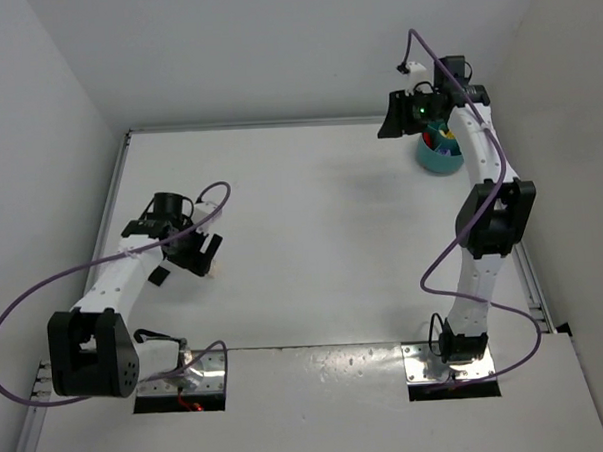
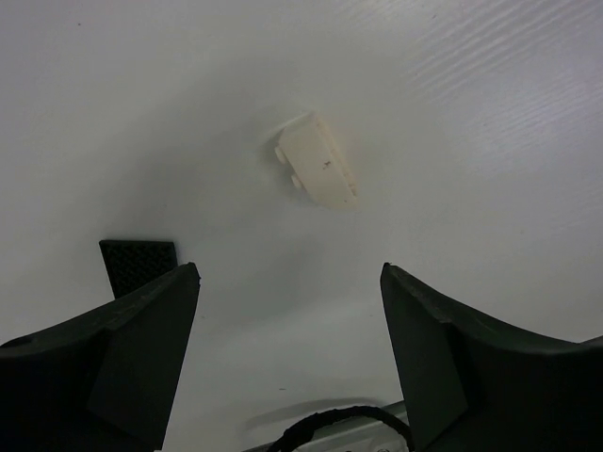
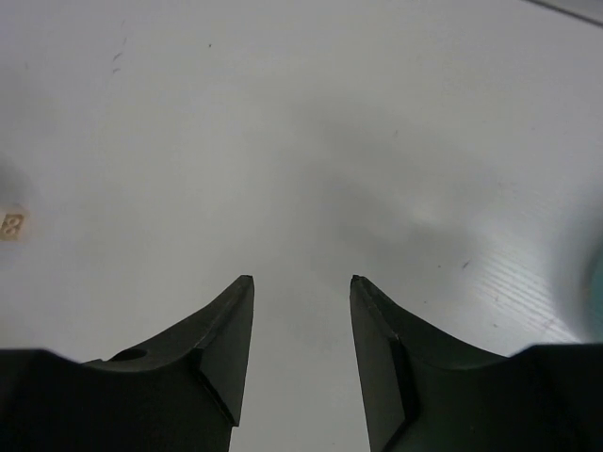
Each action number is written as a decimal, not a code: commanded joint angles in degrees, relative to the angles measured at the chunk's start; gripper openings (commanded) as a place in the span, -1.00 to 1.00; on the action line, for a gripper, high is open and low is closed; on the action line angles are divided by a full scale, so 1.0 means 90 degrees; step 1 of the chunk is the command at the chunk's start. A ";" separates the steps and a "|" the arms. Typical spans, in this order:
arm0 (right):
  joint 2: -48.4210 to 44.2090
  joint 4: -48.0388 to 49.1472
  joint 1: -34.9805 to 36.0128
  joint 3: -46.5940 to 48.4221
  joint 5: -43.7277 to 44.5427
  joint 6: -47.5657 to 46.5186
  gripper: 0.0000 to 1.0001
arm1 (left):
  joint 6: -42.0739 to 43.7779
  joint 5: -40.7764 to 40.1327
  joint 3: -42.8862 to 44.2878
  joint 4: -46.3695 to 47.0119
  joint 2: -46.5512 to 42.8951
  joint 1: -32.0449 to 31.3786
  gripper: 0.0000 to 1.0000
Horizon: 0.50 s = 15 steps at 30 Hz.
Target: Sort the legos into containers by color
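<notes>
Nearest the arm bases, the left hand point(image 2: 289, 271) hangs low over the surface point(image 1: 312, 246) with its two fingers spread wide and nothing between them. The one loose piece in view, the cream-white brick point(image 2: 316, 162), lies flat on the surface just beyond the fingertips, roughly on the hand's centre line and a touch toward its right finger, not yet inside the gap. In the wrist view the brick's long axis runs on a slant, from upper left to lower right, so it sits skewed to the line joining the fingers. Its studs seem to face left, which suggests it rests on its side. My judgement is that the pick turns on this: the hand needs to go forward and down so the brick falls between the fingers, and a small wrist turn would let them close across the narrow width rather than corner to corner. A small black ribbed piece point(image 2: 137, 266) lies on the surface beside the left finger, apart from the brick; what it is I cannot tell. Far across the surface, at the back right, the right hand point(image 3: 301, 280) is up beside the teal dish point(image 1: 439, 158), its fingers parted a moderate way and empty. A few coloured bricks point(image 1: 440, 138) show inside the dish, though which compartment holds which is too small to read. The left hand is plainly the nearer to the cream-white brick; the dish is well apart from it.
</notes>
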 commanded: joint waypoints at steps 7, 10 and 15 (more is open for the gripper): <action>-0.0461 -0.0019 0.0183 -0.0378 -0.0221 0.0008 -0.05 | -0.0247 -0.0139 0.0012 0.0750 0.0837 -0.0371 0.53; -0.0461 -0.0019 0.0183 -0.0378 -0.0221 0.0008 -0.05 | -0.0423 -0.0060 0.0070 0.0809 0.1217 -0.0430 0.44; -0.0461 -0.0019 0.0242 -0.0378 -0.0162 0.0008 -0.05 | -0.0492 -0.0197 0.0129 0.1033 0.1696 -0.0488 0.16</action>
